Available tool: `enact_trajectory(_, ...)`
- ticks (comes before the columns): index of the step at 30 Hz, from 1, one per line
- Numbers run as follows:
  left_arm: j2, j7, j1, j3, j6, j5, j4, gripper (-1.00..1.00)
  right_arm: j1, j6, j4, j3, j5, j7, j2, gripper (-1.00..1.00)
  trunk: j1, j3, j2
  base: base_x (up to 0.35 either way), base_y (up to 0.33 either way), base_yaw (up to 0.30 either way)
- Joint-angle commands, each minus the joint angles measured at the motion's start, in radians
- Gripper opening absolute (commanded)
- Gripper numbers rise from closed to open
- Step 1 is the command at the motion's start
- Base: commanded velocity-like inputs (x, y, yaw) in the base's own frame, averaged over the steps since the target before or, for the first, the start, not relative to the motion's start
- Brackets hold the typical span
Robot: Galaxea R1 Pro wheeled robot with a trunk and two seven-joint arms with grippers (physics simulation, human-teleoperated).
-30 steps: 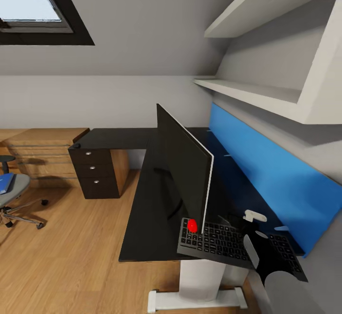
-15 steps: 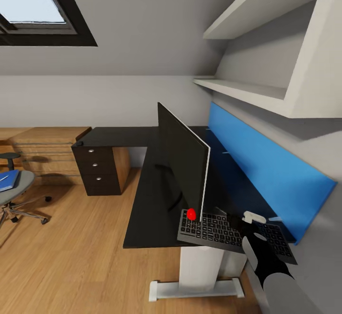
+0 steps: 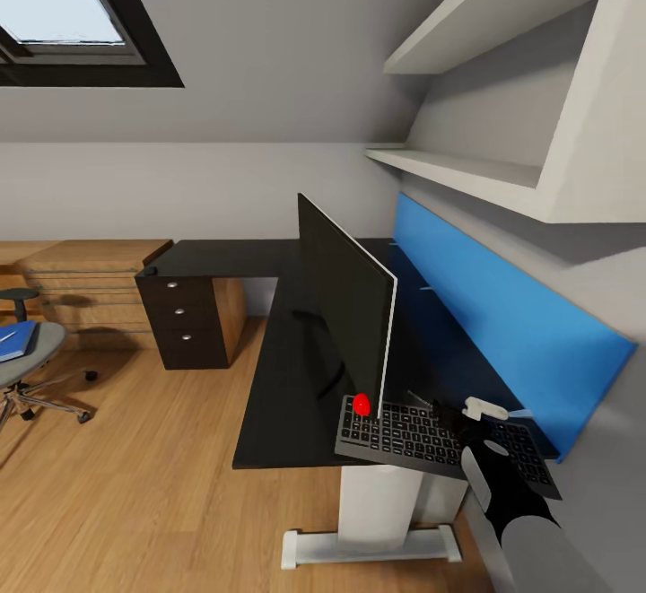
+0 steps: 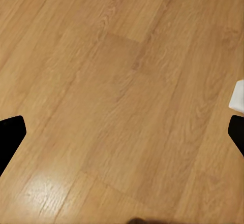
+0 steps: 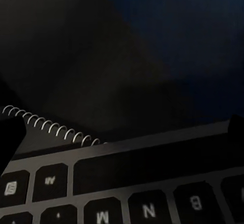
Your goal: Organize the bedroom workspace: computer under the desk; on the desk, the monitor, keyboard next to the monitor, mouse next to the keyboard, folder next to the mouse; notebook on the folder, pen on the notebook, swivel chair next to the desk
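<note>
We see the keyboard lying on the near end of the desk, right beside the monitor, with its front edge poking out past the desk's end. From our right wrist view the keyboard has a wire spiral just past its far edge, which looks like a notebook binding, though we cannot be sure. Our right gripper hovers low over the keys; both dark fingertips sit at the far sides of the wrist picture with nothing between them, so the claw is wide and holds nothing.

The risk, as we judge it, is the overhang: a downward or outward nudge from the arm could tip the keyboard off the desk end onto the floor. It also sits close beside the screen, so a careless drag could knock the monitor's thin panel or snag the spiral.

Our left gripper hangs over bare wooden floor, claw wide and holding nothing. Far off at the room's other side, the blue folder rests on the chair.

Compared with half a second ago, the scene is unchanged in framing; our right arm has shifted slightly toward the blue wall panel, while the keyboard has not moved.
</note>
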State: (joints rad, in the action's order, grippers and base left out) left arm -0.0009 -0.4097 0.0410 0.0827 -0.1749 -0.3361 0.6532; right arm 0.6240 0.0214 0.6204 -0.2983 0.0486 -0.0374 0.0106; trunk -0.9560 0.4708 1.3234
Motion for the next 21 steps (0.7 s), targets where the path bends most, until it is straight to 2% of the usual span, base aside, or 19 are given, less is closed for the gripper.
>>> enact_trajectory(1,0.001,-0.006,0.001,0.006,-0.006,-0.011,0.000,1.00,0.001,0.002,0.001,0.001,0.005,-0.003,0.000,1.00,0.000,0.001,0.001,0.000,0.000,0.000)
enact_trajectory(6,0.001,-0.006,0.001,0.006,-0.006,-0.011,-0.001,1.00,0.000,0.002,0.001,0.001,0.005,-0.003,0.000,1.00,0.000,0.001,0.001,-0.057,0.000,0.000)
enact_trajectory(13,0.001,-0.006,0.001,0.006,-0.005,-0.011,-0.001,1.00,0.000,0.002,0.001,0.001,0.005,-0.003,0.000,1.00,0.000,0.001,0.001,-0.243,0.000,0.000)
enact_trajectory(21,0.001,-0.006,0.001,0.006,-0.005,-0.011,-0.001,1.00,0.000,0.001,0.001,0.001,0.005,-0.003,0.000,1.00,0.000,0.001,0.001,-0.156,0.000,0.000)
